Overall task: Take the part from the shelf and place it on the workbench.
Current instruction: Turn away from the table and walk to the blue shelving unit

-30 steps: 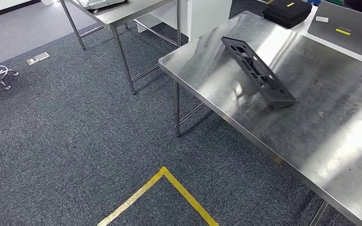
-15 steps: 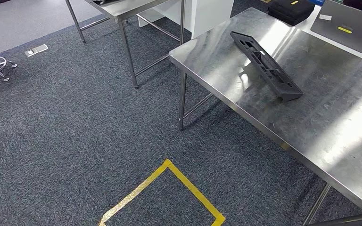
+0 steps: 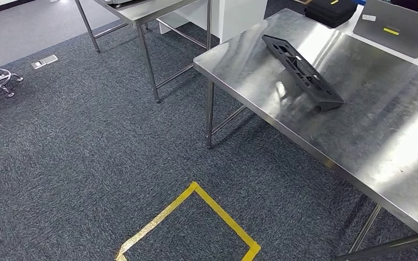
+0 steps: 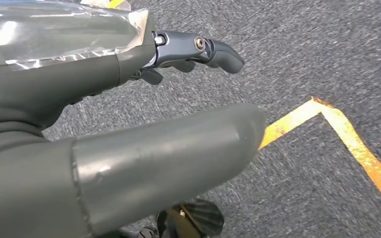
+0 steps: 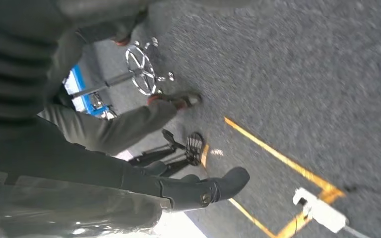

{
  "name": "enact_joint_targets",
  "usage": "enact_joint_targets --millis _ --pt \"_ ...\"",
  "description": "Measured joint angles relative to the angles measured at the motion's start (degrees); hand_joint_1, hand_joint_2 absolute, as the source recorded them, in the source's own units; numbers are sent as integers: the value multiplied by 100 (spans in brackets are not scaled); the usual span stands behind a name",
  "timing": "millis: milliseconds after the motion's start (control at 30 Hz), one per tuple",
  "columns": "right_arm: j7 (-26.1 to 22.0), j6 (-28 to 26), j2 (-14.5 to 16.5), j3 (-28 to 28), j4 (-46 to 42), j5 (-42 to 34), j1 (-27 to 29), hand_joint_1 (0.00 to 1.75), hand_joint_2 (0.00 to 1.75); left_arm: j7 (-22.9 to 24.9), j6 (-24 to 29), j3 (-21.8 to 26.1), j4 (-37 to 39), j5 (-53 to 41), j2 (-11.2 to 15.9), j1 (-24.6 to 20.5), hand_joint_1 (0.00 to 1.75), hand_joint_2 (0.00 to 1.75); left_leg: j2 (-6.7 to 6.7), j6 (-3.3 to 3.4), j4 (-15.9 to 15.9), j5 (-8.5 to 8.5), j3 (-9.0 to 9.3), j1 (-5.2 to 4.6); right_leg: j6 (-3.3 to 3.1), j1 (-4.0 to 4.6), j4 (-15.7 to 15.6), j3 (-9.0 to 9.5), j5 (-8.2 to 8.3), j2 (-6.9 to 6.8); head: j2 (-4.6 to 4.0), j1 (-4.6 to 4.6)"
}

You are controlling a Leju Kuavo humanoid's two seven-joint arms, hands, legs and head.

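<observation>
The part (image 3: 302,72) is a long black plastic frame with cut-outs. It lies propped at a slant on the steel workbench (image 3: 359,136), near the bench's left corner, with nothing touching it. In the left wrist view my left hand (image 4: 104,114) hangs over the grey carpet, its thumb (image 4: 178,148) apart from the dark fingers (image 4: 203,49), and it holds nothing. My right hand (image 5: 129,183) also hangs above the floor with a dark finger (image 5: 221,186) stretched out and nothing in it.
A second steel table (image 3: 141,13) stands at the back left. A black case (image 3: 332,10) and a flat grey case (image 3: 397,30) lie beyond the workbench. Yellow floor tape (image 3: 196,217) marks the carpet ahead. A person's leg (image 5: 119,129) and a chair base (image 5: 144,69) are near my right side.
The whole picture has shifted, so the camera moved: the workbench sits a little further right and the tape corner shows more fully. The part lies where it was on the bench.
</observation>
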Motion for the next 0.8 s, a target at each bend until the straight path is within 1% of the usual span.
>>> enact_joint_targets --millis 33,67,100,133,167,200,233,267,300,367,433,500,533,600,667,733,800 --pt "-3 -8 12 0 81 3 -8 0 175 0 1 0 0 -27 4 0 0 0 4 -58 -301 168 183 58 24 -31 35 -10 -8 4 0 -1" --pt "-8 -10 18 0 156 4 -16 0 175 0 -6 -2 2 -68 5 -2 0 0 8 -123 -702 342 406 117 63 -42 85 -33 -28 8 0 -8" --pt "-19 -9 28 0 226 5 -24 0 175 1 -17 -7 5 -121 3 -6 0 44 -4 -165 -1055 455 592 143 119 -34 158 -90 -57 15 0 -27" --pt "-48 -8 38 0 291 19 -32 0 175 2 -31 -18 8 -183 1 -11 0 87 -14 -165 -1291 511 703 158 173 -9 225 -150 -90 19 0 -28" --pt "-96 -8 50 0 357 49 -37 0 175 3 -46 -38 11 -250 -2 -15 0 131 -24 -147 -1398 513 740 151 196 28 278 -208 -117 23 0 -25" --pt "-160 -15 73 0 436 93 -41 0 175 11 -60 -65 12 -322 -4 -19 0 175 -37 -99 -1410 501 728 118 202 50 309 -256 -127 26 0 -13" --pt "-237 -27 99 0 520 139 -44 0 175 27 -70 -100 12 -396 -4 -23 0 175 -34 -53 -1408 510 711 97 194 54 305 -265 -123 29 0 14" --pt "-312 -47 135 0 613 170 -46 0 175 52 -78 -140 12 -468 -5 -29 0 175 -34 -27 -1406 519 699 69 193 50 291 -271 -109 31 0 21" --pt "-384 -70 178 0 712 178 -50 0 175 84 -85 -184 12 -535 -6 -41 0 175 -35 3 -1406 530 685 47 215 40 272 -274 -86 33 0 25" --pt "-514 -146 253 0 921 170 -56 0 175 154 -95 -278 11 -655 -6 -79 0 87 -34 46 -1406 550 651 28 256 27 236 -287 -46 36 0 29" --pt "-633 -276 293 0 1169 220 -59 0 175 209 -108 -366 11 -749 -7 -119 0 87 -33 73 -1406 567 625 22 258 22 214 -300 -17 39 0 34" --pt "-757 -455 309 0 1445 313 -71 0 175 241 -115 -434 11 -795 -7 -144 0 175 -32 91 -1405 577 613 14 255 17 201 -305 1 41 0 38" --pt "-820 -577 314 1 1596 370 -85 0 175 248 -113 -457 11 -794 -6 -153 0 175 -32 98 -1405 581 608 9 261 14 197 -307 10 41 0 39" --pt "-911 -937 289 4 1960 522 -135 0 87 237 -97 -480 11 -754 -4 -163 0 175 -30 109 -1404 587 600 -1 277 5 195 -314 24 41 0 39" --pt "-962 -1411 195 14 2394 647 -200 0 0 177 -77 -481 11 -662 5 -161 0 175 -28 118 -1404 592 593 -8 297 0 195 -318 36 42 0 38" --pt "-1005 -1851 70 23 2807 678 -269 0 0 87 -63 -475 11 -551 18 -145 0 175 -27 129 -1403 600 586 -11 326 -2 194 -326 44 42 0 38" --pt "-1028 -2157 -26 27 3134 684 -339 0 0 20 -56 -464 11 -476 33 -118 0 175 -28 136 -1403 605 581 -10 354 -2 195 -339 49 42 0 39"
